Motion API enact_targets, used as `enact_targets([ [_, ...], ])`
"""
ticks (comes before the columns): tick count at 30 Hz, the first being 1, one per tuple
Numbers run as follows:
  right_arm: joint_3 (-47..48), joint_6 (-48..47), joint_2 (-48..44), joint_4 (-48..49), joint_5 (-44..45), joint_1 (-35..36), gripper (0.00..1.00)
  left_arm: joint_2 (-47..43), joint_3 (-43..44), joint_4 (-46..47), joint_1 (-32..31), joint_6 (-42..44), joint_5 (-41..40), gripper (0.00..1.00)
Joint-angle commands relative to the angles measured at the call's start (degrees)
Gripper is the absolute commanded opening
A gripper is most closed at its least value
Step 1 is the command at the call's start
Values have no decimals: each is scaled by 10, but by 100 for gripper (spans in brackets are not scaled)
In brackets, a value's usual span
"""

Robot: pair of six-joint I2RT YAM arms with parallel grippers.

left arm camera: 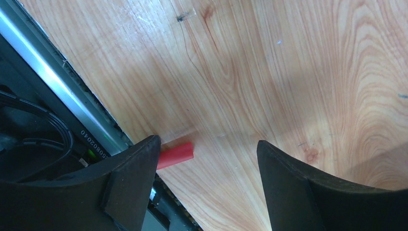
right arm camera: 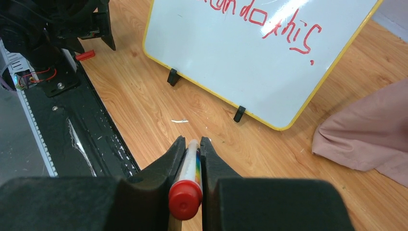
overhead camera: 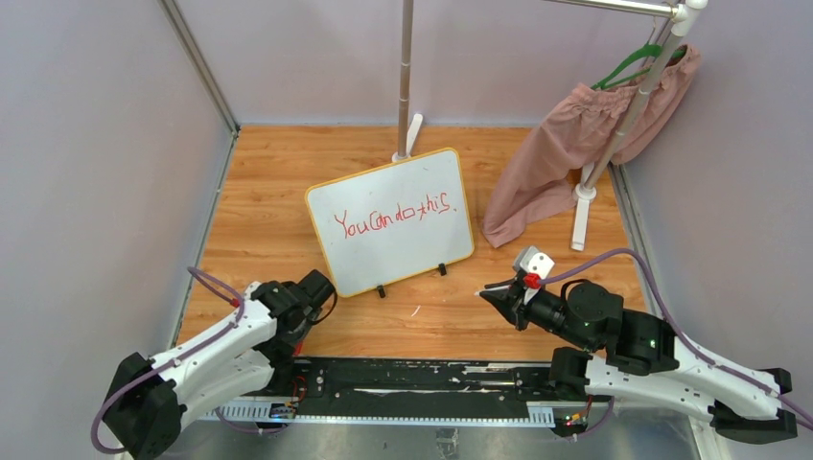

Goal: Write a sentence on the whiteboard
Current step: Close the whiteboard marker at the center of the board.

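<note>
— Closest to the lens, what is the right gripper (right arm camera: 192,159) doing?

— Its fingers are pressed onto a marker (right arm camera: 189,177) with a white barrel and a red end, low over the wood near the desk's near edge, right of centre.

— And the left gripper (left arm camera: 207,159)?

— Fingers apart, nothing between them, hovering near the near-left corner. A small red cap (left arm camera: 175,154) lies on the wood just beside one finger, close to the metal rail.

— Where is the whiteboard (overhead camera: 383,187)?

— Mid-desk, propped on its black clip feet (right arm camera: 173,77), yellow rim all round. The sentence (overhead camera: 391,217) runs across it in red on a slant: "You can do this."

— Anything crowding it?

— A metal pole (overhead camera: 406,67) rises at the far edge, just behind the board's top. Pink cloth (overhead camera: 561,153) hangs from a rack (overhead camera: 623,120) by the far-right corner, its hem pooling on the wood near the board's right edge, apart from it. A tiny white scrap (right arm camera: 180,121) lies between the board's feet and the marker tip.
</note>
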Motion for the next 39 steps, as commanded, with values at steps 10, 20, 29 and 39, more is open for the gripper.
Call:
enact_targets([
  [10, -1, -12, 14, 11, 30, 1, 0, 78, 15, 25, -98, -81, 115, 78],
  [20, 2, -13, 32, 12, 37, 1, 0, 58, -13, 24, -103, -21, 138, 65],
  [29, 1, -12, 37, 15, 45, 1, 0, 30, -38, 24, -105, -20, 136, 54],
  [39, 3, -10, 43, 11, 47, 1, 0, 37, -39, 21, -104, -46, 114, 64],
])
